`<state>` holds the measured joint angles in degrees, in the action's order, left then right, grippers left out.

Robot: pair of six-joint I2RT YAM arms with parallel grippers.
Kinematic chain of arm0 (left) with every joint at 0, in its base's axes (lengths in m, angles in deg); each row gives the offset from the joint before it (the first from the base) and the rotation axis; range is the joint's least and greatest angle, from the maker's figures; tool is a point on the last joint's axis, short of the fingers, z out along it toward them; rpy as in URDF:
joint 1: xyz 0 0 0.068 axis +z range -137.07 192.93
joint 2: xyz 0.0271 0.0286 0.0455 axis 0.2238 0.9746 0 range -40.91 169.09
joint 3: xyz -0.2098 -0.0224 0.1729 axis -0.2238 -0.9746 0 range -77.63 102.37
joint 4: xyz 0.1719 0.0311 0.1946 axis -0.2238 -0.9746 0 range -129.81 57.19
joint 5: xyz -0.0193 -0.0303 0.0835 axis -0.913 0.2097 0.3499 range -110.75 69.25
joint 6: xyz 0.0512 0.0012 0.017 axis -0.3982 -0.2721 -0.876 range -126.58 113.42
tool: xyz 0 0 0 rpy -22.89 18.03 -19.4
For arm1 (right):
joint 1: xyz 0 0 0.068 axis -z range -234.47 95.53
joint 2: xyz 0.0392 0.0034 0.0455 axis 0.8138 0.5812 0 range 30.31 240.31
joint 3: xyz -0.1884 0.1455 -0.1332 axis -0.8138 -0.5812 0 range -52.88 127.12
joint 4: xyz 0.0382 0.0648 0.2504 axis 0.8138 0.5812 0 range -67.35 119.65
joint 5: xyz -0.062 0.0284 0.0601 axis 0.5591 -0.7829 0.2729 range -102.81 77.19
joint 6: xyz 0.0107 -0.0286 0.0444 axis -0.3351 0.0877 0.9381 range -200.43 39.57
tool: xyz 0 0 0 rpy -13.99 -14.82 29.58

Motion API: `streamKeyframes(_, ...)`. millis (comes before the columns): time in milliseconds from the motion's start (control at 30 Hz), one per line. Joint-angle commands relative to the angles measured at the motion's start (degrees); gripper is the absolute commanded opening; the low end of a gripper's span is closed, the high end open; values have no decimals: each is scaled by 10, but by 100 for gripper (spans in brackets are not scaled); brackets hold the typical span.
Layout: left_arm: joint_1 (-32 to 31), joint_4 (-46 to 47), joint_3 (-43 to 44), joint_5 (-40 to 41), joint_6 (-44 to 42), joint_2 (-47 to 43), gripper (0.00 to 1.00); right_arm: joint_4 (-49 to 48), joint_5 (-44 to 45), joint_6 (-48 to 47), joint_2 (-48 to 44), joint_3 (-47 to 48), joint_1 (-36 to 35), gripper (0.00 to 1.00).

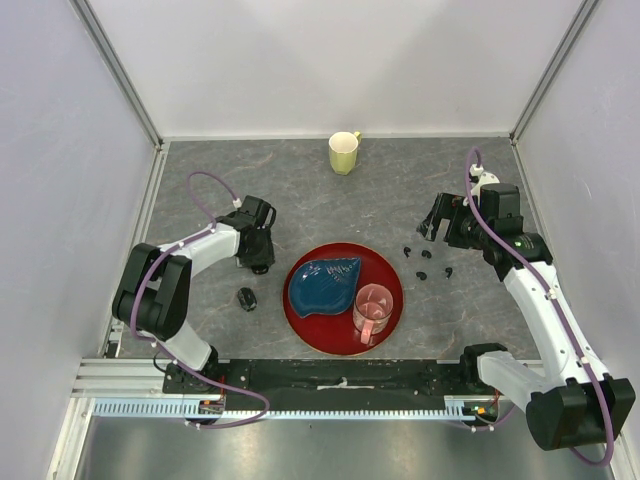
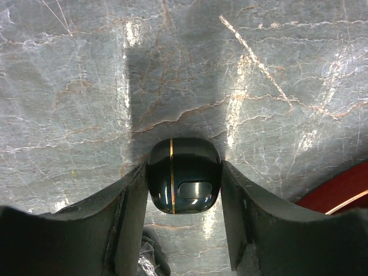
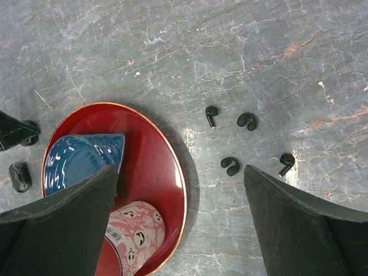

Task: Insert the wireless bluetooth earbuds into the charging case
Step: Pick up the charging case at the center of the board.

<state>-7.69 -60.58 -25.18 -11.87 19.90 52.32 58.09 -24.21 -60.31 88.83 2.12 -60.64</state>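
Note:
Four tiny black earbuds lie loose on the grey table right of the red tray: two at the back (image 1: pixel 408 250) (image 1: pixel 427 254) and two nearer (image 1: pixel 421 275) (image 1: pixel 446 270). The right wrist view shows them too (image 3: pixel 211 115) (image 3: pixel 247 121) (image 3: pixel 230 165) (image 3: pixel 286 161). My right gripper (image 1: pixel 432 225) (image 3: pixel 179 172) hovers open and empty above them. My left gripper (image 1: pixel 262 262) (image 2: pixel 184 178) is shut on a closed glossy black charging case (image 2: pixel 187 164) with a gold seam, low over the table. A second black case (image 1: pixel 247 298) (image 3: pixel 20 175) lies on the table near it.
A round red tray (image 1: pixel 390 310) at centre front holds a blue leaf-shaped dish (image 1: pixel 322 283) and a pink patterned cup (image 1: pixel 372 310). A yellow mug (image 1: pixel 343 152) stands at the back. Walls enclose the table on three sides.

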Motion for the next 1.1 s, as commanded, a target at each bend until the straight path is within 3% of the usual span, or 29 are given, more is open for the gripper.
streamKeyframes(0,-6,-5,7,8,16,0,55,3,12,-5,5,5,-2,98)
streamKeyframes(233,-7,-4,6,8,14,1,45,4,11,-4,9,7,-1,98)
streamKeyframes(700,-9,-4,7,8,16,2,54,5,11,-1,12,5,-1,98)
streamKeyframes(1067,-9,1,3,10,23,-3,50,7,16,-3,11,1,-1,98)
